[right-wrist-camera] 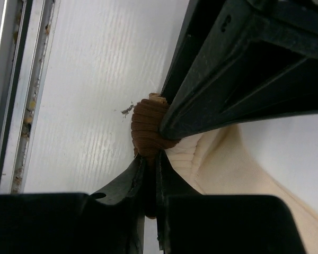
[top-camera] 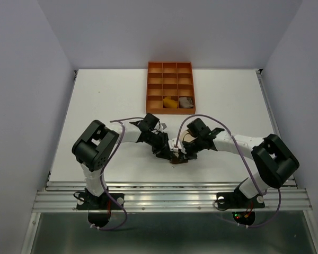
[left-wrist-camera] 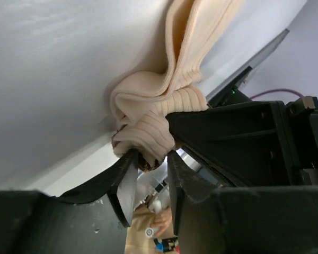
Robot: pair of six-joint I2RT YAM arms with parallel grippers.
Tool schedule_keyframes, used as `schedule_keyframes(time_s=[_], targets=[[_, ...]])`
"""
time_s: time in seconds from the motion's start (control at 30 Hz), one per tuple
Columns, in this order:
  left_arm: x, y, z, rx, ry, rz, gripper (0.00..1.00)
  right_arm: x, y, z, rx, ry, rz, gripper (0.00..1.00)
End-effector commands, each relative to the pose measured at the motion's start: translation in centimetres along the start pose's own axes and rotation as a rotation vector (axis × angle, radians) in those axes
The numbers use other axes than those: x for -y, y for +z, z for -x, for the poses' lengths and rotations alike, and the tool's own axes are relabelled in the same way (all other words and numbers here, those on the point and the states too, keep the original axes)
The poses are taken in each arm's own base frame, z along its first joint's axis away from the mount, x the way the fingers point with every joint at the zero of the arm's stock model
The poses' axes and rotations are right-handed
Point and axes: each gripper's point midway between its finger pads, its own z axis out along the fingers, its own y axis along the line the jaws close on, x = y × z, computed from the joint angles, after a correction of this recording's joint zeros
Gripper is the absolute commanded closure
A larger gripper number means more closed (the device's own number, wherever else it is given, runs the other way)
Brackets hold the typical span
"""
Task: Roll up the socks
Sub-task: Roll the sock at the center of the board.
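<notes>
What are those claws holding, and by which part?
The right fingers pinch the sock by its bunched brown end; the left fingers stand open against its cream ribbing.

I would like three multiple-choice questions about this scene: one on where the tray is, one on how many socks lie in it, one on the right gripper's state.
1. The tray stands on the table:
A) at its far middle
B) between the arm bases
C) at its left edge
2. Socks in it:
A) none
B) four
C) two
3. The right gripper is:
A) wide open
B) shut on the brown sock
C) out of view
Key: 1A, it sits far back, centred; 2C, a mustard sock and a grey sock; 3B, its fingers pinch brown fabric.
</notes>
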Motion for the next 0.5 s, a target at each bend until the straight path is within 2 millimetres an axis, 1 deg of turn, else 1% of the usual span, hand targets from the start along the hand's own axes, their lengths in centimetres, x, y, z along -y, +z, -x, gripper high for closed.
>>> schedule_keyframes(time_s=[0.0,0.03,0.07,0.1,0.13,0.17,0.2,0.23,0.27,0.33,0.4,0.43,0.47], targets=[[1.1,-2.7,2.8,0.173,0.075,0.057,0.58,1.5,-0.6,-0.1,0.013,0.232,-0.040,0.99],[0.6,-3.1,3.0,0.195,0.076,0.073,0.54,1.3,-0.6,0.2,0.042,0.306,-0.022,0.99],[0.0,-3.2,3.5,0.225,0.065,0.098,0.52,1.5,-0.8,0.3,0.061,0.350,-0.020,0.99],[-0.2,-3.4,3.8,0.239,0.063,0.095,0.52,2.2,-1.2,0.6,0.084,0.387,-0.026,0.99],[-0.9,-3.7,4.2,0.257,0.044,0.103,0.52,2.4,-1.6,0.8,0.146,0.456,0.007,0.99],[-0.9,-4.1,4.7,0.286,0.044,0.102,0.51,2.4,-1.8,1.1,0.181,0.532,0.031,0.99],[-0.9,-4.2,5.0,0.303,0.048,0.108,0.51,2.6,-1.9,1.4,0.211,0.566,0.051,0.99],[-0.4,-4.7,5.4,0.324,0.059,0.107,0.51,2.5,-1.9,1.2,0.246,0.654,0.094,0.99],[-0.3,-5.0,5.9,0.352,0.072,0.115,0.51,2.5,-1.8,1.1,0.258,0.693,0.112,0.99],[0.5,-5.6,6.5,0.385,0.096,0.115,0.51,2.5,-1.7,1.1,0.276,0.721,0.137,0.99],[1.0,-6.1,7.0,0.416,0.136,0.120,0.51,3.0,-2.0,1.0,0.287,0.747,0.130,0.99],[1.3,-6.2,7.0,0.419,0.158,0.116,0.51,3.7,-2.2,0.5,0.264,0.794,0.095,0.99],[1.5,-6.2,7.1,0.422,0.178,0.112,0.51,4.1,-2.3,0.5,0.257,0.816,0.087,0.99]])
